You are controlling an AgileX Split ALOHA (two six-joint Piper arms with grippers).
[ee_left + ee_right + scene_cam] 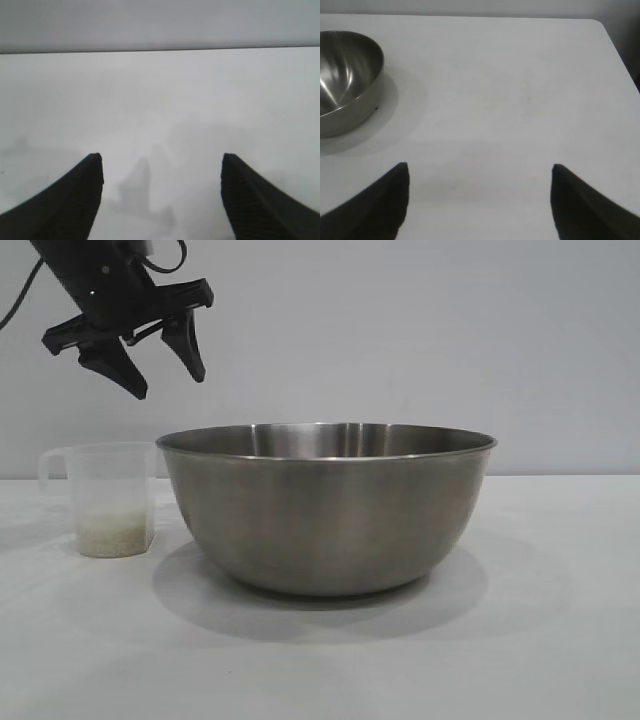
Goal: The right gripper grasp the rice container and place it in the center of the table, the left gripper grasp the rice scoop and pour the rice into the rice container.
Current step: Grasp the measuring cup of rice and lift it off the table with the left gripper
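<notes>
The rice container [325, 510], a big steel bowl, stands on the white table [520, 640] in the middle of the exterior view; it also shows at the edge of the right wrist view [342, 80]. To its left sits the rice scoop [108, 498], a translucent cup with a loop handle and a low layer of rice [115, 537] in it. High above the scoop hangs my left gripper [168, 378], open and empty; its wrist view shows its gap [162, 160] over bare table. My right gripper [480, 170] is open, empty and well off to the side of the bowl.
A plain grey wall [450, 340] stands behind the table. In the right wrist view the table's edge and rounded corner [602, 25] lie beyond the gripper.
</notes>
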